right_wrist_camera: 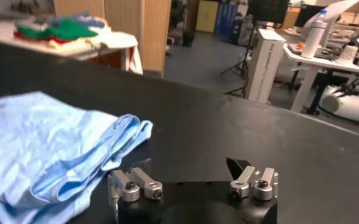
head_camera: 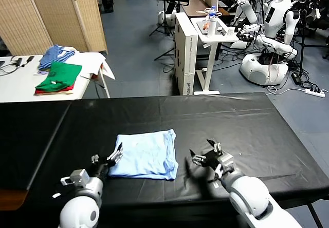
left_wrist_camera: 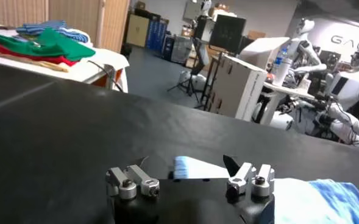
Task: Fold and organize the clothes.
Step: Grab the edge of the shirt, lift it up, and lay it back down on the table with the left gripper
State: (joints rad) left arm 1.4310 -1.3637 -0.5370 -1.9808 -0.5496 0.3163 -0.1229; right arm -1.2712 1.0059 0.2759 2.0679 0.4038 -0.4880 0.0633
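The folded sky-blue T-shirt (head_camera: 145, 154) lies loose on the black desk (head_camera: 247, 120); left gripper (head_camera: 114, 157) and right gripper (head_camera: 204, 154) flank it, jaws wide and empty; a careless brush could undo its layered edge.

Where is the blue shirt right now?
In the head view, the blue T-shirt lies folded on the black table, near the front edge, between the two claws: left claw at its corner, right claw just beside it.

The light sky-blue T-shirt (head_camera: 146, 154) lies folded into a rough rectangle on the black table, plain side up, no lettering showing. Its layered edges bunch in soft ridges along the robot's right side, and the cloth is lightly wrinkled
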